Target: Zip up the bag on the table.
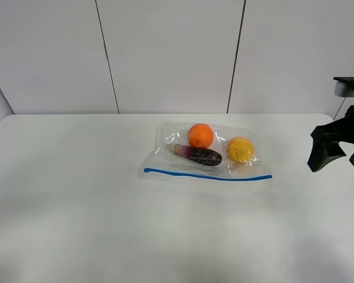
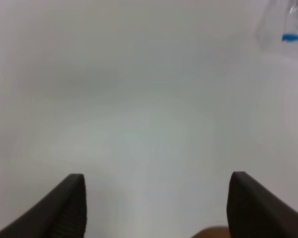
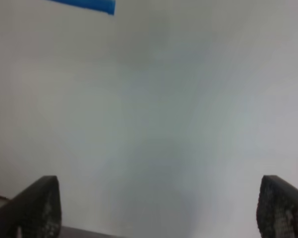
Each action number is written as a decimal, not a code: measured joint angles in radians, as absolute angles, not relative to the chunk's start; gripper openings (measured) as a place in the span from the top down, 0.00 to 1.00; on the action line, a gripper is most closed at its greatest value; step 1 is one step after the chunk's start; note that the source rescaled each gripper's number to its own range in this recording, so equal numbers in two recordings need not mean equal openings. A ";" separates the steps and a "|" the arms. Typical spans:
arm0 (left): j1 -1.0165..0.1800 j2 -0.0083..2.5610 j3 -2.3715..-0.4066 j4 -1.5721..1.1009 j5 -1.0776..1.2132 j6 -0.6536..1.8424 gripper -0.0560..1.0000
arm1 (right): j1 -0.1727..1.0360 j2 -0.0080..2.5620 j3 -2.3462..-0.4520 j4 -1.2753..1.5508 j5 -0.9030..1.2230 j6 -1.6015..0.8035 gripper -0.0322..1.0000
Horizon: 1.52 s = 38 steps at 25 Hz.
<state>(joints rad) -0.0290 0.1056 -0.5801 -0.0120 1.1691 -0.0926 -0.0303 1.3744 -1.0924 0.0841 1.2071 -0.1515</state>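
The clear bag (image 1: pixel 206 153) lies flat on the white table (image 1: pixel 76 194), a little right of centre. Its blue zip strip (image 1: pixel 207 175) runs along the near long edge. An orange (image 1: pixel 200 135), a yellow fruit (image 1: pixel 240 149) and a purple eggplant (image 1: pixel 200 155) show through it. My right gripper (image 1: pixel 323 154) hovers to the right of the bag, apart from it, open and empty (image 3: pixel 158 208); one end of the strip (image 3: pixel 89 4) shows in its wrist view. My left gripper (image 2: pixel 158 203) is open and empty over bare table; a bag corner (image 2: pixel 292 25) shows far off. The exterior view does not show the left gripper.
A white panelled wall (image 1: pixel 171 53) stands behind the table's far edge. The table's rounded far right corner (image 1: pixel 330 117) lies just behind my right arm.
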 joint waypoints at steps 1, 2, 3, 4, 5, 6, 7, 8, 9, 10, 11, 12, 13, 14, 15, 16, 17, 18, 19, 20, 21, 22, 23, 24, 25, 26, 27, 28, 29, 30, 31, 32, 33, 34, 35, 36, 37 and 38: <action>-0.029 0.087 -0.580 -0.012 1.169 -0.093 0.17 | -0.030 1.325 -1.067 0.082 1.207 -0.151 0.10; -0.029 0.070 -0.580 -0.012 1.169 -0.093 0.17 | -0.030 1.282 -1.045 0.081 1.208 -0.151 0.10; -0.029 0.056 -0.580 -0.012 1.169 -0.093 0.17 | -0.030 1.226 -1.017 0.080 1.208 -0.151 0.10; -0.029 0.038 -0.580 -0.012 1.170 -0.093 0.17 | -0.030 1.167 -0.986 0.079 1.202 -0.151 0.10; -0.029 0.017 -0.580 -0.013 1.170 -0.093 0.17 | -0.030 1.104 -0.958 0.079 1.186 -0.151 0.10; -0.029 0.005 -0.580 -0.013 1.170 -0.093 0.17 | -0.030 1.049 -0.924 0.079 1.164 -0.151 0.10; -0.029 -0.003 -0.580 -0.013 1.170 -0.093 0.17 | -0.030 0.980 -0.888 0.079 1.133 -0.151 0.10; -0.029 -0.004 -0.580 -0.013 1.170 -0.093 0.17 | -0.030 0.911 -0.852 0.079 1.104 -0.146 0.10; -0.029 -0.004 -0.580 -0.013 1.170 -0.093 0.17 | -0.030 0.853 -0.820 0.079 1.082 -0.140 0.10; -0.029 -0.004 -0.580 -0.013 1.170 -0.093 0.17 | -0.030 0.785 -0.782 0.079 1.062 -0.134 0.10; -0.029 -0.004 -0.580 -0.014 1.170 -0.093 0.17 | -0.030 0.718 -0.744 0.079 1.048 -0.129 0.10; -0.029 -0.004 -0.580 -0.014 1.170 -0.093 0.17 | -0.030 0.652 -0.712 0.079 1.042 -0.125 0.10; -0.029 -0.004 -0.580 -0.014 1.170 -0.093 0.17 | -0.030 0.598 -0.675 0.079 1.040 -0.123 0.10; -0.029 -0.004 -0.580 -0.014 1.170 -0.093 0.17 | -0.030 0.535 -0.639 0.079 1.037 -0.121 0.10; -0.029 -0.004 -0.580 -0.014 1.170 -0.093 0.17 | -0.030 0.475 -0.605 0.078 1.037 -0.115 0.10; -0.029 -0.004 -0.580 -0.014 1.170 -0.093 0.17 | -0.030 0.428 -0.580 0.075 1.037 -0.113 0.10; -0.029 -0.004 -0.580 -0.014 1.170 -0.093 0.17 | -0.030 0.375 -0.551 0.073 1.035 -0.108 0.10; -0.029 -0.004 -0.580 -0.014 1.170 -0.093 0.17 | -0.030 0.327 -0.525 0.071 1.035 -0.102 0.10; -0.029 -0.004 -0.580 -0.014 1.170 -0.093 0.17 | -0.030 0.284 -0.505 0.069 1.036 -0.092 0.10; -0.029 -0.004 -0.580 -0.014 1.170 -0.093 0.17 | -0.030 0.254 -0.497 0.066 1.037 -0.084 0.10; -0.029 -0.004 -0.580 -0.014 1.170 -0.093 0.17 | -0.030 0.222 -0.494 0.059 1.034 -0.071 0.10; -0.029 -0.004 -0.580 -0.014 1.170 -0.093 0.17 | -0.030 0.195 -0.494 0.051 1.032 -0.059 0.10; -0.029 -0.004 -0.580 -0.014 1.170 -0.093 0.17 | -0.030 0.172 -0.494 0.041 1.029 -0.044 0.10; -0.029 -0.004 -0.580 -0.014 1.170 -0.093 0.17 | -0.030 0.154 -0.494 0.031 1.029 -0.033 0.10; -0.029 -0.004 -0.580 -0.014 1.170 -0.093 0.17 | -0.030 0.131 -0.494 0.025 1.028 -0.022 0.10; -0.029 -0.004 -0.580 -0.014 1.170 -0.093 0.17 | -0.030 0.107 -0.494 0.019 1.027 -0.016 0.10; -0.029 -0.004 -0.580 -0.014 1.170 -0.093 0.17 | -0.030 0.083 -0.494 0.019 1.028 -0.014 0.10; -0.029 -0.004 -0.580 -0.014 1.170 -0.093 0.17 | -0.030 0.053 -0.494 0.018 1.028 -0.012 0.10; -0.029 -0.004 -0.580 -0.014 1.170 -0.093 0.17 | -0.030 0.024 -0.494 0.017 1.028 -0.011 0.10; -0.029 -0.004 -0.580 -0.014 1.170 -0.093 0.17 | -0.030 0.005 -0.494 0.015 1.028 -0.010 0.10; -0.029 -0.004 -0.580 -0.014 1.170 -0.093 0.17 | -0.030 -0.001 -0.494 0.012 1.028 -0.007 0.10; -0.029 -0.004 -0.580 -0.014 1.170 -0.093 0.17 | -0.030 -0.003 -0.492 0.011 1.028 -0.005 0.10; -0.029 -0.004 -0.580 -0.014 1.170 -0.093 0.17 | -0.030 -0.004 -0.492 0.011 1.028 0.000 0.10; -0.029 -0.004 -0.580 -0.014 1.170 -0.093 0.17 | -0.030 -0.005 -0.492 0.011 1.028 0.000 0.10; -0.029 -0.004 -0.580 -0.014 1.170 -0.093 0.17 | -0.030 -0.005 -0.492 0.010 1.028 0.000 0.10; -0.029 -0.004 -0.580 -0.014 1.170 -0.093 0.17 | -0.030 -0.005 -0.492 0.010 1.028 0.000 0.10; -0.029 -0.004 -0.580 -0.014 1.170 -0.093 0.17 | -0.030 -0.005 -0.492 0.010 1.028 0.000 0.10; -0.029 -0.004 -0.580 -0.014 1.170 -0.093 0.17 | -0.030 -0.005 -0.492 0.009 1.028 0.000 0.10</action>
